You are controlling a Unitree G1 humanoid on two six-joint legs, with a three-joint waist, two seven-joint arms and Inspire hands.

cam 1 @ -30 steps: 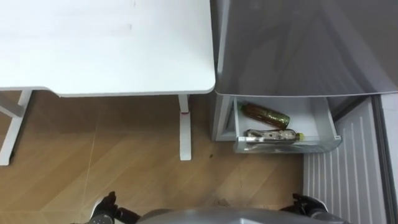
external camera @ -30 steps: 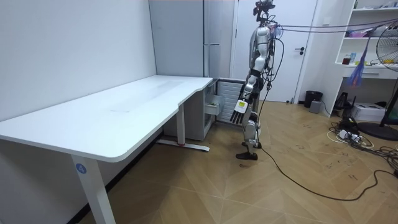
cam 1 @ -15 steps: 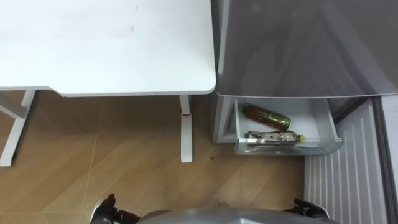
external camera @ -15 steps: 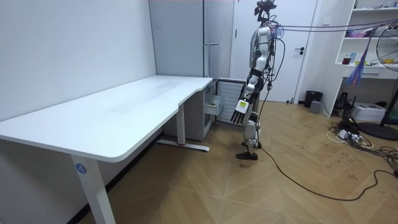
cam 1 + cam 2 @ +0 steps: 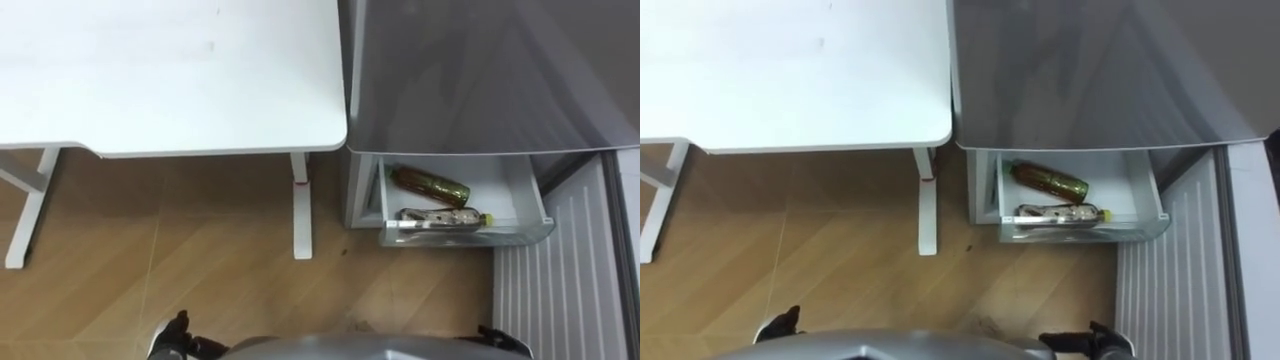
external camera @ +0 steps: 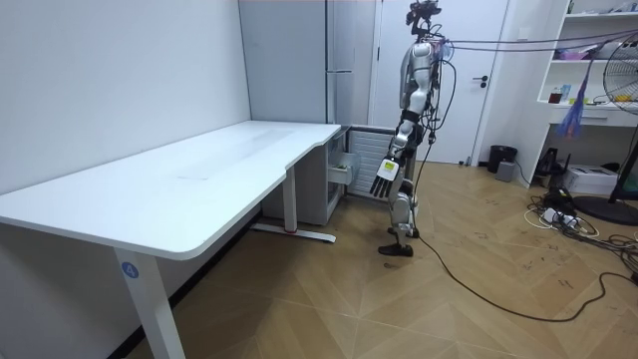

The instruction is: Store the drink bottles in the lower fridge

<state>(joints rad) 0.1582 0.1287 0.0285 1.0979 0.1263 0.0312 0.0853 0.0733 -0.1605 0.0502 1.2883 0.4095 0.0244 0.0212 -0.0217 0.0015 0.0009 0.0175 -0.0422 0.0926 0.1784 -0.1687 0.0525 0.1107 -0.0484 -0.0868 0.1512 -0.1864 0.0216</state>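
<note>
The fridge's lower drawer [image 5: 527, 196] stands pulled out, with two drinks lying in it. A brown bottle [image 5: 430, 185] rests at the back, and a clear bottle with a yellow cap [image 5: 441, 217] lies against the front wall. I stand facing the grey fridge [image 5: 480, 80], arms down at my sides. My left hand [image 6: 384, 179] hangs open by my thigh, holding nothing, and its tip shows at the lower edge [image 5: 172, 338]. My right hand [image 5: 1102, 343] peeks in at the bottom right, well short of the drawer.
A white table [image 5: 170, 70] stands to my left, its edge against the fridge and its leg [image 5: 300, 205] on the wooden floor. The open fridge door [image 5: 560, 290], ribbed white inside, lies to the right of the drawer.
The eye view has shifted slightly and both hands show a little lower at its bottom edge. The bottles and drawer have not moved.
</note>
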